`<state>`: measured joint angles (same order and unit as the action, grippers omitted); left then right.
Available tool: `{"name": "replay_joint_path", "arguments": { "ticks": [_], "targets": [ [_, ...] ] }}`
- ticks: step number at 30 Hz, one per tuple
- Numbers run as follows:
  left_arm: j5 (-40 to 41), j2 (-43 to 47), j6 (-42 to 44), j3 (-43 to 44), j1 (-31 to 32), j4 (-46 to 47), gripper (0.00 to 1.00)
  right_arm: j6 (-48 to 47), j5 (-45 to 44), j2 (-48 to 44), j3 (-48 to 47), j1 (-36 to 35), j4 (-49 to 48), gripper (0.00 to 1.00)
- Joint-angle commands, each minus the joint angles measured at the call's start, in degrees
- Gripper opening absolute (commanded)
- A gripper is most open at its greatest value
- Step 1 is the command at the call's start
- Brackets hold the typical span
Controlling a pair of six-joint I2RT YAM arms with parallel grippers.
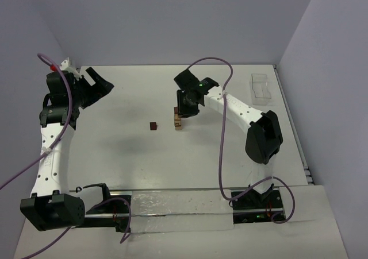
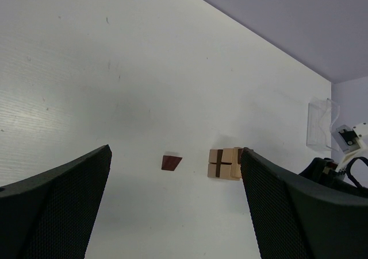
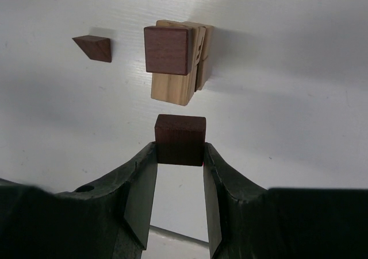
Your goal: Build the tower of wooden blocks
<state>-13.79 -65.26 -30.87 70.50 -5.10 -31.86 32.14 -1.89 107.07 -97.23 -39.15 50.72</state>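
L arm (image 1: pixel 49 150) + R arm (image 1: pixel 233 111): white links w/ small holes | joints & bases blk, bulky | purple cable (image 1: pixel 221 155) looped along each | green LED (image 1: pixel 201 85) on R wrist, red tip (image 1: pixel 53 66) on L | L fingers (image 2: pixel 63 207) blk, fine mesh texture | R fingers (image 3: pixel 138 196) blk, smooth

tabletop (image 1: pixel 132 98) white | tower (image 3: pixel 172 84) light tan, top cube dark reddish-brown | gripped block (image 3: pixel 180 135) dark reddish-brown | loose block (image 3: pixel 95 46) same brown | right hand (image 3: pixel 180 155) black | left hand (image 2: pixel 175 155) black, pads (image 2: pixel 57 207) fine mesh pattern | tray (image 1: pixel 262 87) clear | cables (image 1: pixel 221 150) purple
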Motion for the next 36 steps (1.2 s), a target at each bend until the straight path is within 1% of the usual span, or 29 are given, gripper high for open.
{"name": "replay_joint_path", "arguments": {
  "ticks": [1, 10, 17, 23, 29, 36],
  "targets": [
    [0.08, -0.04, -0.33, 1.10, -0.52, 2.56, 0.99, 0.21, 1.54, 1.30, -4.52, -0.61, 0.34, 0.00],
    [-0.42, -0.60, -0.59, 1.37, -0.52, 2.68, 0.99, 0.27, 0.89, 2.13, -5.04, -2.28, 0.84, 0.00],
    [-0.36, -0.38, -0.50, 1.48, -0.52, 2.42, 0.99, 0.47, -0.76, 4.29, -9.11, -2.60, 2.46, 0.00],
    [-0.60, -0.20, -0.68, 1.21, -0.52, 2.77, 0.99, 0.92, -1.80, 4.19, -7.66, -2.60, 2.20, 0.00],
    [-1.01, -0.86, -0.68, 1.81, -0.52, 2.57, 0.99, 1.11, -1.86, 5.46, -8.12, -2.51, 2.36, 0.00],
    [-0.99, -0.64, -0.77, 1.38, -0.52, 2.78, 0.99, 1.17, -2.10, 6.88, -8.00, -1.90, 2.54, 0.02]
  ]
}}
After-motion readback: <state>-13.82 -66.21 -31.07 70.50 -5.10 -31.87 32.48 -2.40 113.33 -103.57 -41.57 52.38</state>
